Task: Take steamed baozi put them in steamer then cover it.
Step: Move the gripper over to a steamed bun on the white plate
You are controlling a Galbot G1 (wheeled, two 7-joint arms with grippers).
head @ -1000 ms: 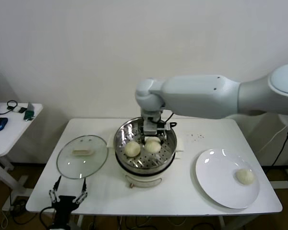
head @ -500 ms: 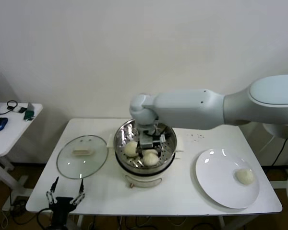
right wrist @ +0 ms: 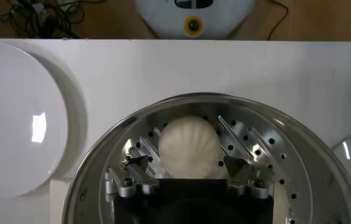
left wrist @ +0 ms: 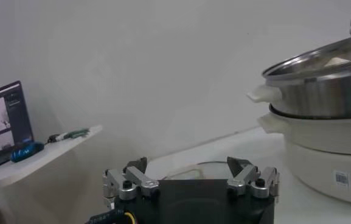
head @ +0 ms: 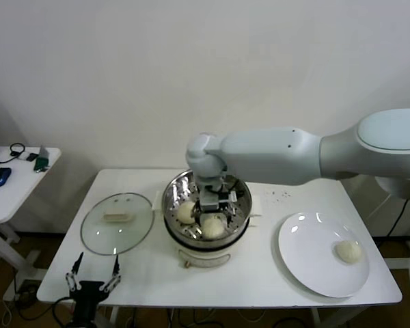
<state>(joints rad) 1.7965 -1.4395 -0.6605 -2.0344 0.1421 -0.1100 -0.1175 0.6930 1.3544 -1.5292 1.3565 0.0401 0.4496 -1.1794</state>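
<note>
The steamer [head: 240, 196] stands mid-table, a shiny steel pot on a white base. In the head view two steamed baozi lie on its perforated tray, one [head: 186, 212] at the left and one [head: 212, 225] toward the front. My right gripper [head: 214, 205] reaches down into the pot. In the right wrist view the right gripper [right wrist: 186, 162] is open, and a baozi [right wrist: 189, 146] rests on the tray between its fingers with gaps on both sides. Another baozi [head: 349, 251] lies on the white plate [head: 313, 260]. My left gripper [head: 94, 277] is held open above the table's front left edge.
The glass lid [head: 116, 223] lies flat on the table left of the steamer. A small side table [head: 14, 184] with a mouse and cables stands at far left. In the left wrist view the steamer [left wrist: 321, 91] rises to the right of the left gripper [left wrist: 190, 167].
My right gripper came down into the steamer toward its front with a baozi, then opened. That baozi now rests on the tray. The left arm has not moved.
</note>
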